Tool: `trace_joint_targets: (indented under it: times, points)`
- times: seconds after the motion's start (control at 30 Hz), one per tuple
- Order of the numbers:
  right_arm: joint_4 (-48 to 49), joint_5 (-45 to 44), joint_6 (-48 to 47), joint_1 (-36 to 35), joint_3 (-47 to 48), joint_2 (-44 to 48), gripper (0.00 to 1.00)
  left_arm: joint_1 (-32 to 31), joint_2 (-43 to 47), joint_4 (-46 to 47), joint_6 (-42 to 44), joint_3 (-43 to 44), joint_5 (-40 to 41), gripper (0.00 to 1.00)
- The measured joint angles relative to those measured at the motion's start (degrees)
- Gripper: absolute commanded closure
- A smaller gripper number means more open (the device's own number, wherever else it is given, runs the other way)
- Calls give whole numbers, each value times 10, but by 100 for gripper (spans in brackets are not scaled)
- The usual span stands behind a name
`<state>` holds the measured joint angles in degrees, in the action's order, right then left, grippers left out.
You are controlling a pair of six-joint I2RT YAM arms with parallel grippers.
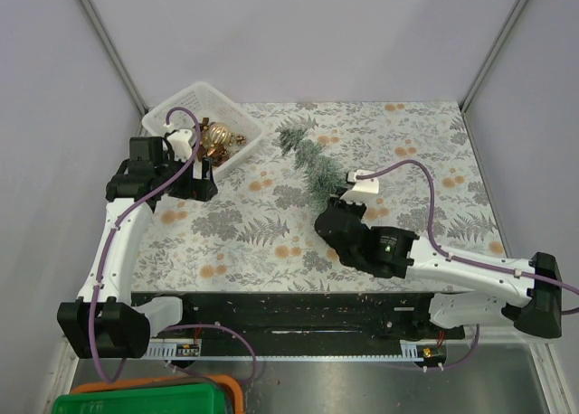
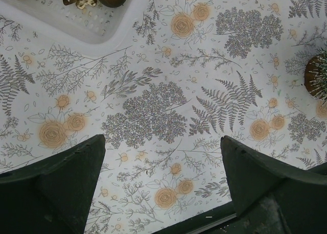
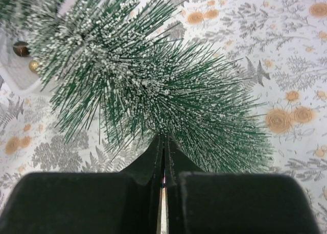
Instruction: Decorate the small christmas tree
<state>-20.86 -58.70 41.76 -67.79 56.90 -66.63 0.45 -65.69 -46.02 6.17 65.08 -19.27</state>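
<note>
The biggest risk lies with the small christmas tree (image 1: pixel 312 165). It is held tipped over in the air above the leaf-print tablecloth (image 1: pixel 407 161) rather than standing, with its tip pointing away from the right gripper (image 3: pixel 163 142) and its base end just at that gripper's fingertips. If the fingers have only caught soft frosted bristles, any pull would likely bend or slip through them, and the tree would drop onto the cloth instead of coming upright. A firm hold would need the stem or the wooden base. A second risk is the tree swinging toward the white basket (image 1: pixel 181 107), which sits well beyond the tree's tip from this gripper; a knock there could spill the ornaments (image 1: pixel 217 138) — they are round and would probably roll. As for the right gripper itself, its jaws are pressed almost together with only a thin slit between them, and the tips are buried in the lower bristles. They are pinching the tree, not merely touching it. The left gripper (image 2: pixel 163 142) hangs with its jaws spread wide and holds nothing — bare cloth lies below it, the basket's corner is just ahead to its left, and the tree's base is off to its right.
</note>
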Motion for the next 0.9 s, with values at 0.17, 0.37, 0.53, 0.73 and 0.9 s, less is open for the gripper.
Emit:
trace_joint_targets:
  times: [0.17,0.37,0.53,0.73,0.9]
  points:
    - [-78,-38,104,-42,-6,0,100,-3,0,3,0,0,2,1]
    - [-191,-72,230,-57,-4,9,99,-27,-4,9,-7,0,9,1]
    - [-263,-81,290,-57,-4,34,63,-59,-20,13,-14,0,24,1]
    - [-304,-56,295,-57,-26,67,42,-98,-49,39,-22,11,65,1]
    - [-283,-36,249,-57,-33,106,37,-130,-105,66,-33,53,112,1]
